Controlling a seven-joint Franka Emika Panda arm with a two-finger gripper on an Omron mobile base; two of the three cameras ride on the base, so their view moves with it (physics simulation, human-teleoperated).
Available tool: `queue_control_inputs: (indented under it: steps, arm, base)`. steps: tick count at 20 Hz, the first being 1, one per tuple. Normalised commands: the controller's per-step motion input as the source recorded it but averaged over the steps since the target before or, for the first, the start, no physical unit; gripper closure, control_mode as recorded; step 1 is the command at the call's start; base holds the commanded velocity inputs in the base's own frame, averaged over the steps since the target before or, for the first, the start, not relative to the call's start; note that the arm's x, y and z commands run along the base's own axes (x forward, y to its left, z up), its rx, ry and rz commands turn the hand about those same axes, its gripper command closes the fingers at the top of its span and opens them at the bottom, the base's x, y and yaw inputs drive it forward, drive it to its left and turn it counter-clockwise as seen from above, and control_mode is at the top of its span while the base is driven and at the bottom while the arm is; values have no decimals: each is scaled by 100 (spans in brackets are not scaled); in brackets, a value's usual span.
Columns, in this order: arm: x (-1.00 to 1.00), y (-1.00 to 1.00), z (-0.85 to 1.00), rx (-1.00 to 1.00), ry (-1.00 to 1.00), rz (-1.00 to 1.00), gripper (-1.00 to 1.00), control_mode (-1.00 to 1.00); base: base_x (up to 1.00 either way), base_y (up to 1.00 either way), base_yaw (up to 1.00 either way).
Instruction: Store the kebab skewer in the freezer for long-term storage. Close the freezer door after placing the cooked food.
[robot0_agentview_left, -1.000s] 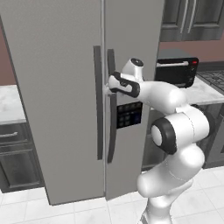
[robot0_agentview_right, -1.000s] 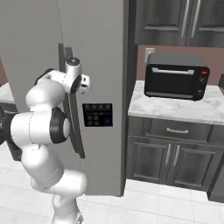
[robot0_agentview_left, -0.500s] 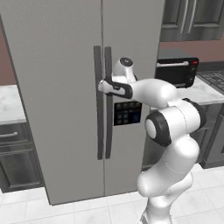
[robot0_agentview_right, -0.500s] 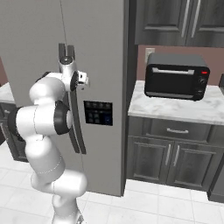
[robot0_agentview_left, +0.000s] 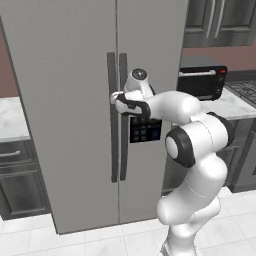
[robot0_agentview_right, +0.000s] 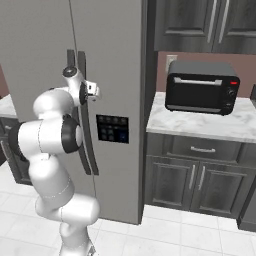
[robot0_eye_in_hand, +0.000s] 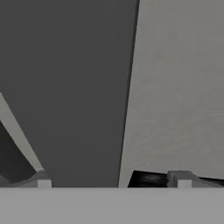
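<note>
The freezer door (robot0_agentview_left: 155, 55) (robot0_agentview_right: 115, 55), grey with a dark dispenser panel (robot0_agentview_left: 145, 131), stands shut, so the freezer's inside is hidden. The kebab skewer is out of view. My gripper (robot0_agentview_left: 115, 97) (robot0_agentview_right: 82, 97) is at the door's long dark vertical handle (robot0_agentview_left: 123, 145) (robot0_agentview_right: 88, 150), about a third of the way down it. In the hand view the gripper (robot0_eye_in_hand: 113, 181) is open: its tips stand far apart, and the dark handle (robot0_eye_in_hand: 74, 87) runs up between them against the grey door (robot0_eye_in_hand: 179, 87).
The plain grey fridge door (robot0_agentview_left: 60, 100) to the left is shut too, its handle (robot0_agentview_left: 113, 145) right beside the freezer's. A black toaster oven (robot0_agentview_left: 202, 82) (robot0_agentview_right: 201, 87) sits on the marble counter (robot0_agentview_right: 200, 125) to the right, over dark cabinets (robot0_agentview_right: 195, 175).
My arm has swung left, and the gripper has stayed at the dispenser door's handle as that door swung shut. The fridge door has stayed shut.
</note>
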Motion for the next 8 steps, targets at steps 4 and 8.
queue_control_inputs:
  steps: [4, 8]
  arm:
    - [31, 0, 0, -2, -7, -3, -100, -100]
    - [28, 0, 0, -2, -10, -1, -100, -100]
  base:
    - [0, 0, 0]
    - [0, 0, 0]
